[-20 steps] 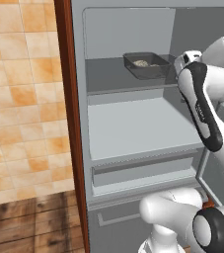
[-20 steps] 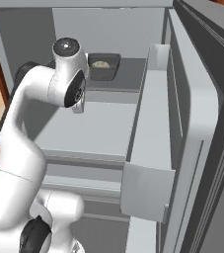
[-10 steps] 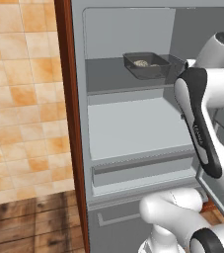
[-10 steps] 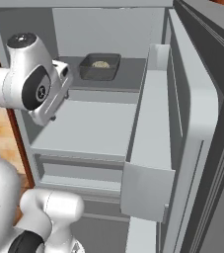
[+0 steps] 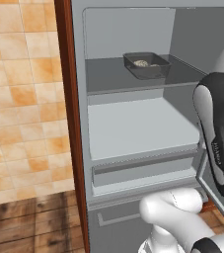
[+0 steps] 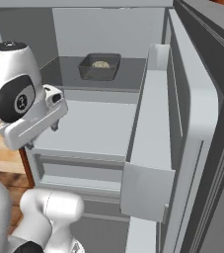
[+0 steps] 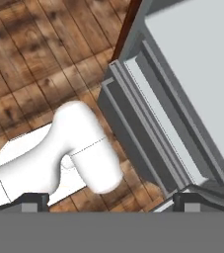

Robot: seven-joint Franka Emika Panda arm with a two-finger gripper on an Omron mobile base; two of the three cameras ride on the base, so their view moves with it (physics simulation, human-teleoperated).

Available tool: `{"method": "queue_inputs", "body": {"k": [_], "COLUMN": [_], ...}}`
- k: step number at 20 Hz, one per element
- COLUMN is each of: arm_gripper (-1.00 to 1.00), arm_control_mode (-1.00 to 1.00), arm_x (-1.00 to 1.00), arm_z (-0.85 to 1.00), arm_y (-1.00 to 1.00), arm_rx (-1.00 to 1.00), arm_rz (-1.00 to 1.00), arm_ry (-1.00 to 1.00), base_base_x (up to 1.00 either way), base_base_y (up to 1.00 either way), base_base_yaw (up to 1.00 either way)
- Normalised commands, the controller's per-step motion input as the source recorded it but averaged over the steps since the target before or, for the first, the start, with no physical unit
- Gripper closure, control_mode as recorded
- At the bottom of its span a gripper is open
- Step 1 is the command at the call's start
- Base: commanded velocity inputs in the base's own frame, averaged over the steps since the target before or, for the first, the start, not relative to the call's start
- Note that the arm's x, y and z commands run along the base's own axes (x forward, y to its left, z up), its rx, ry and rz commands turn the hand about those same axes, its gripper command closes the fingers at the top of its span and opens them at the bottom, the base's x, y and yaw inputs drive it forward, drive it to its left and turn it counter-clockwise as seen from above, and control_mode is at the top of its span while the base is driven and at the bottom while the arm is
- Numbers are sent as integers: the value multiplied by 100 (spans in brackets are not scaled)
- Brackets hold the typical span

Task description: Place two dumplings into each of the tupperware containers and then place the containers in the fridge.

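A dark grey tupperware container (image 5: 145, 65) (image 6: 100, 67) sits on the upper shelf of the open fridge (image 5: 133, 131) (image 6: 91, 126). Beige dumplings (image 5: 142, 63) (image 6: 100, 64) lie inside it. My hand (image 6: 34, 123) hangs outside the fridge, in front of its left side and well below and short of the container. In the hand view my gripper (image 7: 111, 200) is open, its two fingertips (image 7: 32, 199) wide apart with nothing between them. It points down at the fridge's lower drawer front (image 7: 148, 116) and the wooden floor (image 7: 29, 64).
The fridge door (image 6: 197, 123) stands open on the right, its shelf bin (image 6: 148, 163) jutting toward me. A brown wooden panel (image 5: 66, 113) and a tiled wall (image 5: 19, 99) flank the fridge's left side. My own white base link (image 7: 59, 158) lies below the hand.
The arm has drawn back from the upper shelf, out of the fridge and lower. The dark grey container has stayed on the shelf. The fingers have stayed apart.
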Motion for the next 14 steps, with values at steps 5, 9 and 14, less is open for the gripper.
{"method": "queue_inputs", "body": {"k": [5, 9, 14], "arm_gripper": [-100, -100, -100], "arm_control_mode": [-100, -100, -100], "arm_x": [-78, -17, 0], "arm_z": [-5, 0, -3], "arm_y": [6, 21, 41], "arm_rx": [1, 0, -5], "arm_rz": [-3, 0, 0], "arm_ry": [15, 3, 6], "base_base_x": [0, 0, 0], "base_base_y": [0, 0, 0], "base_base_yaw": [0, 0, 0]}}
